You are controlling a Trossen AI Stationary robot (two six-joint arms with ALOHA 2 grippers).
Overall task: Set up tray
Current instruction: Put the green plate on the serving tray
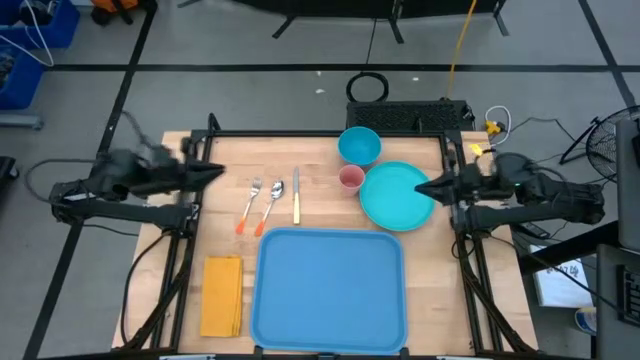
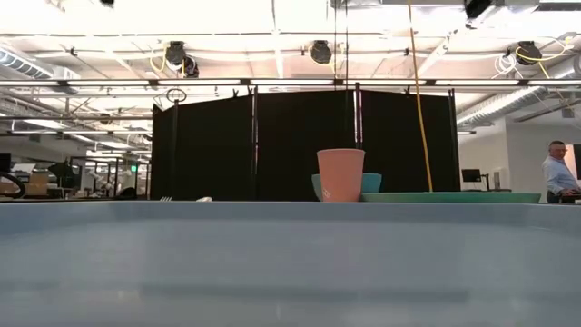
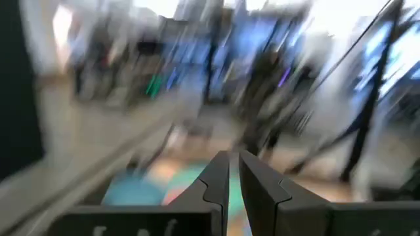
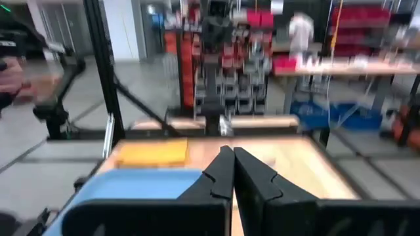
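While unlabelled, bare blue tray (image 1: 330,290)

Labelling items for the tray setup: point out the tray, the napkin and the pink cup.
tray (image 1: 330,290): high view, middle of its bare blue floor.
napkin (image 1: 222,295): high view, centre of the folded yellow-orange cloth.
pink cup (image 2: 340,174): low view, middle of its side wall.

In the low view the tray (image 2: 290,263) fills the whole bottom and is cut by three edges; it hides the table behind. The left wrist view is strongly blurred, so the teal plate (image 3: 134,191) is only a smear. The person (image 2: 556,173) is cut by the right edge.
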